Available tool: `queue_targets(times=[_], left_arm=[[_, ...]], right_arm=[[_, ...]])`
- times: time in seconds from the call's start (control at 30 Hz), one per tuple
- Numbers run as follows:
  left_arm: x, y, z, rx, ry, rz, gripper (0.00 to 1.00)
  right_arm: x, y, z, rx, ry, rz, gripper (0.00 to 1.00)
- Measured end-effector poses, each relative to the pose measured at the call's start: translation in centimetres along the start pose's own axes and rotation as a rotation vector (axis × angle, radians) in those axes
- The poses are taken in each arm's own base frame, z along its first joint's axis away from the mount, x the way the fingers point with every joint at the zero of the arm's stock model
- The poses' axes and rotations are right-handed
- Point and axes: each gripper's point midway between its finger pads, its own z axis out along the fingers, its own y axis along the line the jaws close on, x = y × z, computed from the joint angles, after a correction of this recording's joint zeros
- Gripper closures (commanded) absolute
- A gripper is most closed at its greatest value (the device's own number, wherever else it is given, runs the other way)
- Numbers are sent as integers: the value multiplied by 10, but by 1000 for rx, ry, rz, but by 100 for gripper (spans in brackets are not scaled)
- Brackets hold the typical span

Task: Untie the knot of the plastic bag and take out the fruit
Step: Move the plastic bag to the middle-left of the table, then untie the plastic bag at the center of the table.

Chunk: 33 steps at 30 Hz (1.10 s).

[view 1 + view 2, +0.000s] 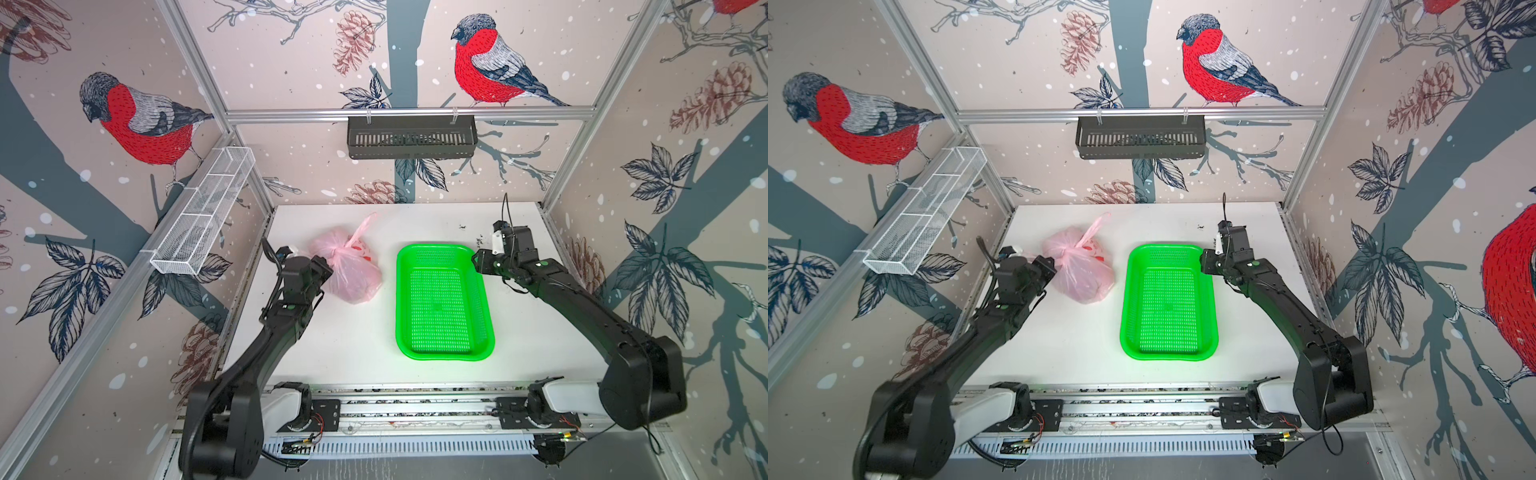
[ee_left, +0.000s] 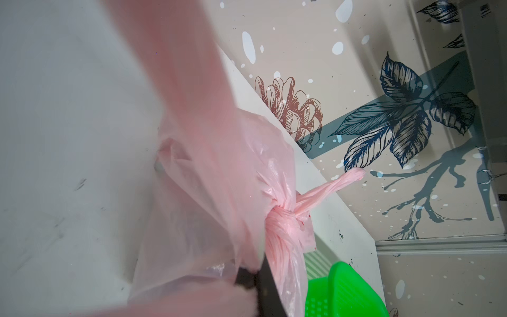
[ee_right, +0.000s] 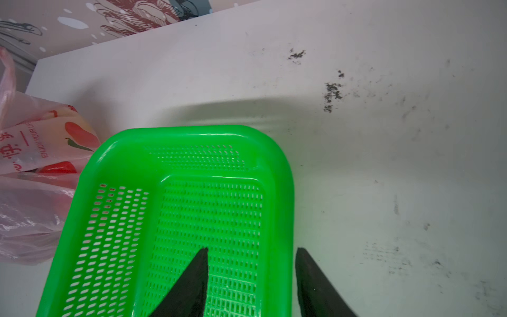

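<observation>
The pale-pink plastic bag (image 1: 353, 276) (image 1: 1086, 276) lies on the white table at the back left, bulging and tied. Its knot (image 2: 282, 219) (image 1: 345, 248) sits on top, with a twisted loose end (image 2: 340, 182) sticking out toward the back wall. My left gripper (image 2: 258, 271) (image 1: 326, 268) is at the bag's left side, shut on a fold of its film just below the knot. The fruit is hidden inside the bag. My right gripper (image 3: 251, 249) (image 1: 478, 259) is open, its jaws well above the right rim of the green tray near the far corner, nothing held.
The bright green perforated tray (image 1: 402, 299) (image 3: 282, 178) lies mid-table to the right of the bag, with nothing in it. A black slotted basket (image 1: 411, 137) hangs on the back wall. A white wire shelf (image 1: 203, 216) runs along the left wall. Dark specks (image 3: 332, 94) mark the table.
</observation>
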Motion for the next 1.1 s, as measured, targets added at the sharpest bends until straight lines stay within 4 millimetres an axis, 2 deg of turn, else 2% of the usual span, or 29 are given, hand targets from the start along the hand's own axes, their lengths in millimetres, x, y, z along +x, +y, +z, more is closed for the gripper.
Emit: queue_targets(times=[0.13, 0.2, 0.37, 0.43, 0.6, 0.73, 0.9, 1.1], left_arm=[[11, 0, -41, 36, -3, -19, 97], [18, -1, -59, 56, 7, -32, 96], [39, 9, -84, 60, 61, -76, 90], [45, 14, -90, 50, 78, -88, 84], [53, 19, -98, 25, 124, -87, 61], [45, 9, -102, 5, 135, -65, 53], [22, -8, -104, -58, 133, 29, 43], [-8, -20, -104, -164, 109, 198, 33]], right_arm=[[1, 36, -3, -55, -9, -58, 47], [2, 60, -7, -103, -14, -87, 47], [4, 106, -17, -175, -37, -144, 47], [8, 120, -20, -194, -42, -153, 47], [20, 153, -26, -242, -49, -203, 47], [28, 182, -32, -281, -46, -236, 47], [39, 218, -37, -333, -39, -288, 46], [58, 262, -30, -386, -9, -348, 47]])
